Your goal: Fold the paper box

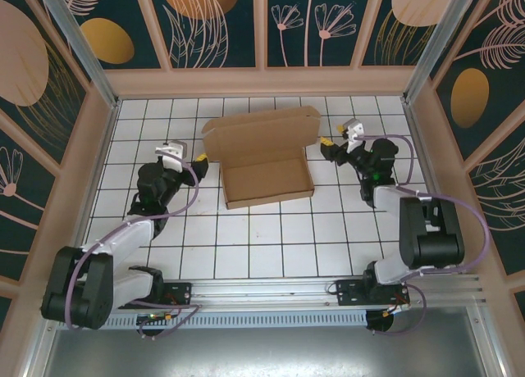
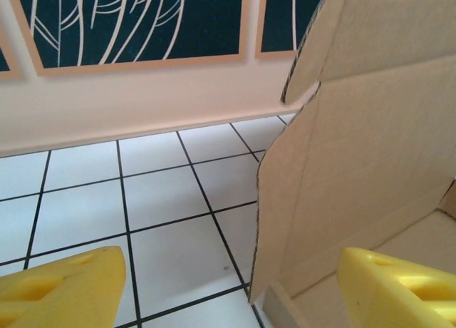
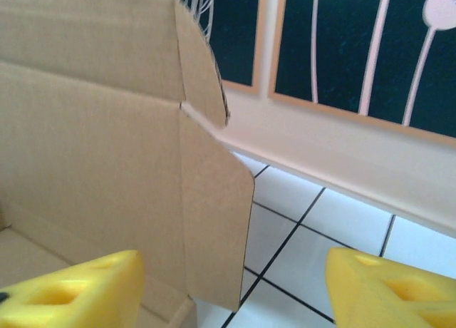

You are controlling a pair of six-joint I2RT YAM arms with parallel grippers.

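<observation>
Gaping left gripper [image 2: 228, 267], seemingly astride box [image 2: 356, 150]

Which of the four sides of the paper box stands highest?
The far side: the open lid of the paper box rises well above the box floor and has a small flap at each end, while the other three sides are only low rims.

No writing, label or number is readable anywhere; the paper box [image 1: 264, 179], toward 12 o'clock, appears plain brown.
</observation>
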